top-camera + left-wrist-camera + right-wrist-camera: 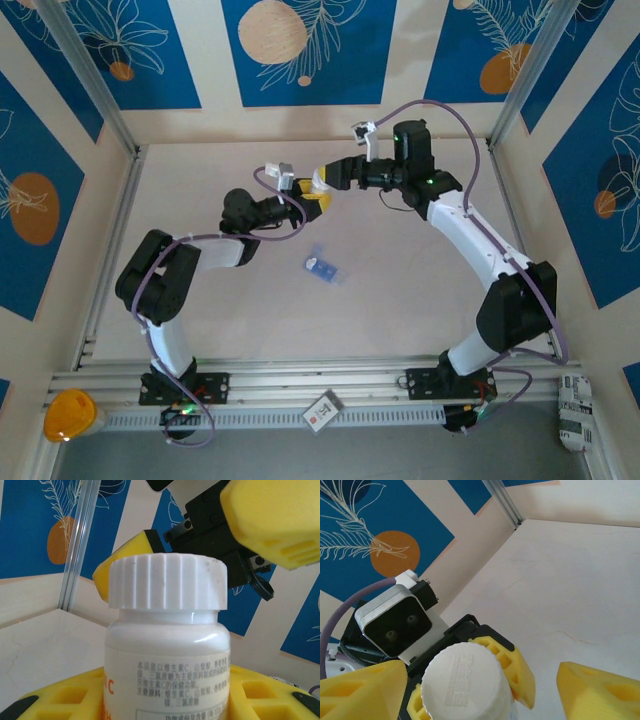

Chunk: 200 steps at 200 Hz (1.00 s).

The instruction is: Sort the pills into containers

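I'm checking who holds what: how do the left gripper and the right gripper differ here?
The left gripper is shut on the white bottle, on its body, while the right gripper is open, with a gap showing beside the cap. The left gripper grips below the cap; the right gripper's fingers flank the cap itself. Both have yellow fingers.

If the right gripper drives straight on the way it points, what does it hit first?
Likely the white cap of the bottle that the left gripper holds: it sits dead ahead between the right gripper's open fingers. Remaining gap unclear.
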{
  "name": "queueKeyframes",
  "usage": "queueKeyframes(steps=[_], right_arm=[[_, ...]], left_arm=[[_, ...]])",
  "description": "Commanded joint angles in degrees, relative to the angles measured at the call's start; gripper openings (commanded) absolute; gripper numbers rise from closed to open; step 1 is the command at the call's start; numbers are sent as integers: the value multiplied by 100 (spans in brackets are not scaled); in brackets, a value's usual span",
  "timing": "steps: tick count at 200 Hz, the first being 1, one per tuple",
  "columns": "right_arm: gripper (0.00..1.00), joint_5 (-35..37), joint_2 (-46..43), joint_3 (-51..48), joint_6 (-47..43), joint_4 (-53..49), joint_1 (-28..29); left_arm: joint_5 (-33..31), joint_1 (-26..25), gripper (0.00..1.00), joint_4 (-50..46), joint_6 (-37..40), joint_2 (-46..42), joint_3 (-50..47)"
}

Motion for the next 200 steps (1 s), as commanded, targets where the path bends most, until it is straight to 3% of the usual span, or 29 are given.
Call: queueKeyframes(steps=[1,64,200], right_arm=[[75,-155,48,203,-131,-73,55],[57,-218,155,231,-84,-118,85],[62,-168,169,232,58,-66,177]], left_arm=[[170,41,0,349,-106,61,171],[199,40,0,320,-112,51,189],[245,39,0,243,-129,60,232]])
